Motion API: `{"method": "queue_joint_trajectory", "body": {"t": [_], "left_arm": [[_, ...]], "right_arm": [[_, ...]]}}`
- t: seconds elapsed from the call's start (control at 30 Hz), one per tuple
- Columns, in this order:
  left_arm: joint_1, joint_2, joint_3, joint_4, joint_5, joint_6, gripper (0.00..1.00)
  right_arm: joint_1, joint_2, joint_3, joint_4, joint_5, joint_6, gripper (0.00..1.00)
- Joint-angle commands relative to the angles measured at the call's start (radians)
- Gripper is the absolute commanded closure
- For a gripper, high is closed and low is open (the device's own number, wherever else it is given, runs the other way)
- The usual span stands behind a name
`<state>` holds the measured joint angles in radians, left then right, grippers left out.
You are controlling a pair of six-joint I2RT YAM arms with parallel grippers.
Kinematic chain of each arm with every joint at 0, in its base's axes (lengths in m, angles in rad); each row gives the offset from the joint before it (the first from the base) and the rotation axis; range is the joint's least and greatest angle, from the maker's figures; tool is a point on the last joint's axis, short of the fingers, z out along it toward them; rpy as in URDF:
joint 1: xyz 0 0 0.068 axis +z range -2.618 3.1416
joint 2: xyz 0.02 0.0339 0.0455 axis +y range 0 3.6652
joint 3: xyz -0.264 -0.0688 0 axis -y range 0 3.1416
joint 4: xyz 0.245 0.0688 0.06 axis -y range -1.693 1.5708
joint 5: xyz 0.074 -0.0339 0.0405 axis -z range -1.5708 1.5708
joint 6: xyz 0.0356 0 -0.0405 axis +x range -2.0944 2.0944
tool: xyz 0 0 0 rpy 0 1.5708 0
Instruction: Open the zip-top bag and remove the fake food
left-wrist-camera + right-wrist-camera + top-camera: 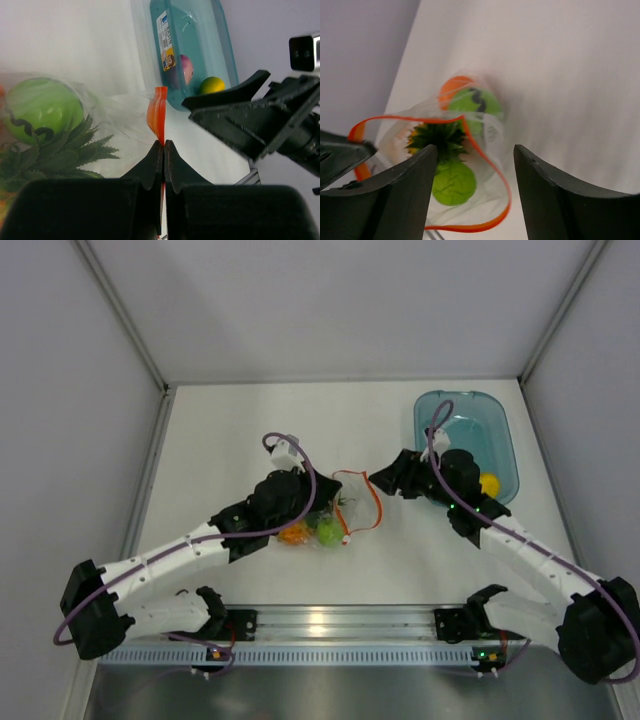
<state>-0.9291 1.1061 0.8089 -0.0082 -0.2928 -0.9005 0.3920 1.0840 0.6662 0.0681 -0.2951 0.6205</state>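
A translucent blue plastic tub [495,435] sits at the far right of the white table [250,430], near the grey side wall [590,360]. A printed label [166,42] sticks to its side.

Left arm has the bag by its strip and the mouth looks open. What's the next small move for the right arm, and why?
Probably ease the right gripper forward into the mouth of the bag, toward the pineapple. The left gripper is pinched on the orange strip, the mouth gapes toward the open right jaws, and the pineapple's green crown sits just inside.
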Motion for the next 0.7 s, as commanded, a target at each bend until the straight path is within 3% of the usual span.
{"method": "queue_joint_trajectory", "body": {"t": [0.0, 0.13, 0.37, 0.67], "left_arm": [[0.003, -0.020, 0.047, 0.034, -0.002, -0.028, 1.00], [0.003, -0.034, 0.049, 0.036, -0.005, -0.055, 1.00], [-0.002, -0.066, 0.027, 0.079, 0.003, -0.103, 1.00], [-0.005, -0.060, 0.021, 0.079, -0.016, -0.094, 1.00]], "right_arm": [[0.138, -0.084, -0.060, 0.180, 0.040, 0.108, 0.38], [0.243, -0.096, -0.094, 0.259, 0.123, 0.130, 0.45], [0.364, 0.019, -0.076, 0.315, 0.155, 0.140, 0.46], [0.476, 0.123, -0.002, 0.175, 0.182, 0.015, 0.40]]}}
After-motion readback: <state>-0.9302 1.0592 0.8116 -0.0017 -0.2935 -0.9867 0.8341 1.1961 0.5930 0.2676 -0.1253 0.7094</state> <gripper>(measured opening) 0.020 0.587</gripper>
